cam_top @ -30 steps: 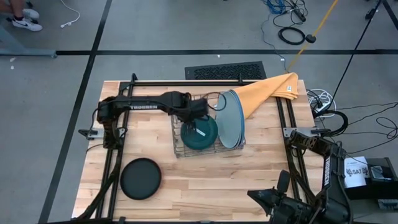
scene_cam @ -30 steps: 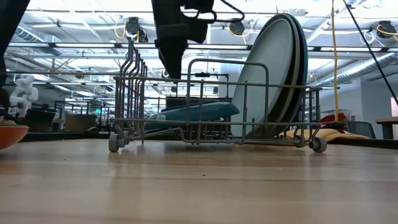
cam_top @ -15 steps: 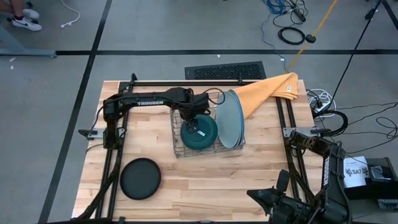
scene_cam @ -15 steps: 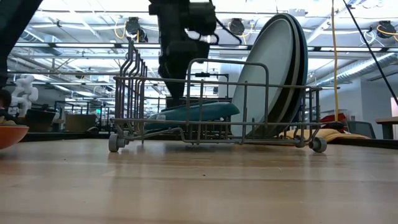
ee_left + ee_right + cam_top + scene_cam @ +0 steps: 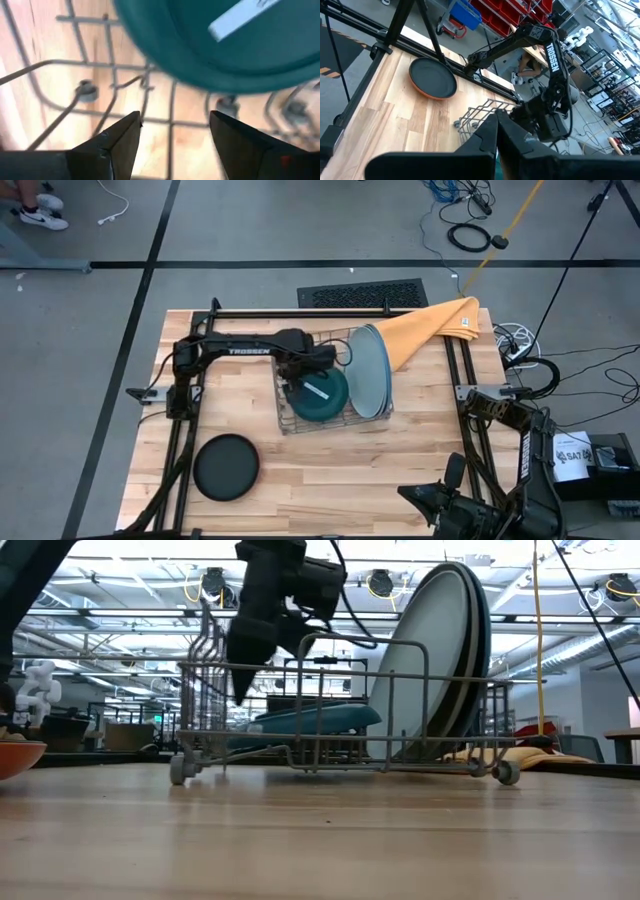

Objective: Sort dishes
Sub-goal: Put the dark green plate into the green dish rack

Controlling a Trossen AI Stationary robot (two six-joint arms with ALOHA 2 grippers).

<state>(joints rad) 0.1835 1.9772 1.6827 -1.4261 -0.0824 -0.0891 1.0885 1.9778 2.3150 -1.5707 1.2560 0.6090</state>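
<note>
Pale wooden planks make up the table I work at, with grey floor around it and cables lying off to one side.

Nearest my base, my right gripper waits at the table's near right corner, its two fingers pressed together on nothing.

On the near left part of the table lies one black plate, flat and alone, well apart from everything else. The right wrist view shows an orange-red rim under its dark face, so whether it sits on a second plate I cannot tell.

Farther in, around the middle of the table, stands one wire dish rack. One dark teal plate lies in its left part, tilted only slightly off flat, with a pale strip showing on its face. My left gripper reaches down into the rack just beside that plate's left edge, fingers spread apart and empty, with the rack's wires and bare wood showing between them. The teal plate's rim is close in front of the fingertips; I cannot tell whether they touch it.

In the rack's right part stand the large plates on edge, leaning and packed together. I can count two for certain from the low view, a pale one in front and a darker one behind it.

Beyond the rack, at the far right of the table, lies one yellow-orange cloth, its near end tucked behind the upright plates.
</note>
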